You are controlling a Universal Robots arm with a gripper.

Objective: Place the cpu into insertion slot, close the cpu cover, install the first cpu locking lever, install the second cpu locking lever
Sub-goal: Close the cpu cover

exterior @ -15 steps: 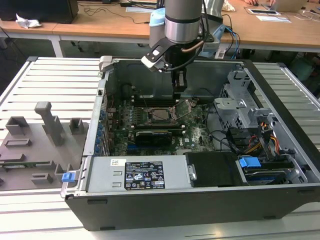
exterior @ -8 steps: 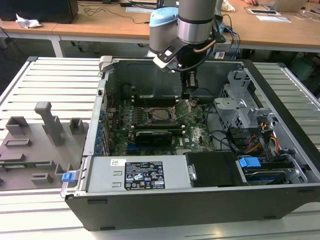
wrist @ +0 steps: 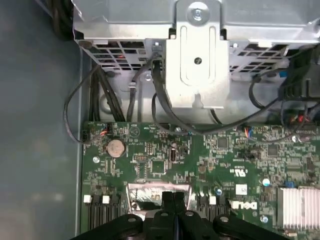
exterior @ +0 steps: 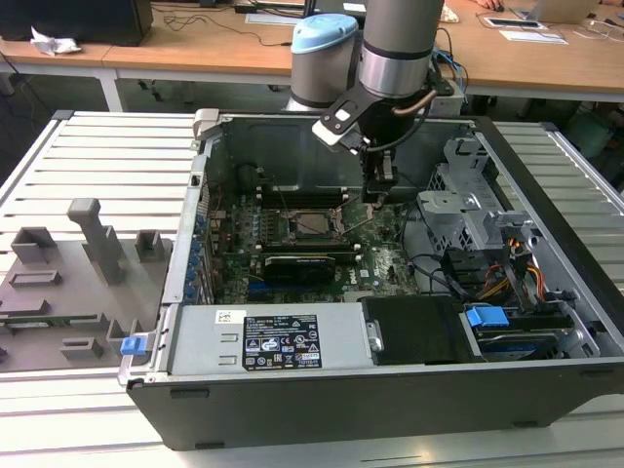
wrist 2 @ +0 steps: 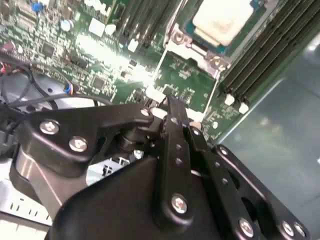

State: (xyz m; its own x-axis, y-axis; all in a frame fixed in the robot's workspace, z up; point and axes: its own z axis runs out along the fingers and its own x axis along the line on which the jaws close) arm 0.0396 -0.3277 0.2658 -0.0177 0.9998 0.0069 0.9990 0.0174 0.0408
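- The black two-fingered gripper (exterior: 376,198) hangs inside the open dark grey metal computer case (exterior: 409,405), low over the green circuit board (exterior: 385,265).
- In the first wrist view its fingers (wrist: 166,201) are pressed together, closed, with nothing seen between them.
- The small square cpu with a pale silver-grey face (wrist 2: 220,20) sits in the square black insertion slot (exterior: 290,226), at about eight o'clock from the gripper in the exterior view.
- The thin silver-grey metal cpu cover (wrist 2: 180,37) stands open, clear of the chip's face.
- A thin metal lever (exterior: 357,224) slants from the slot's three o'clock edge towards the fingertips; I cannot tell whether they touch.
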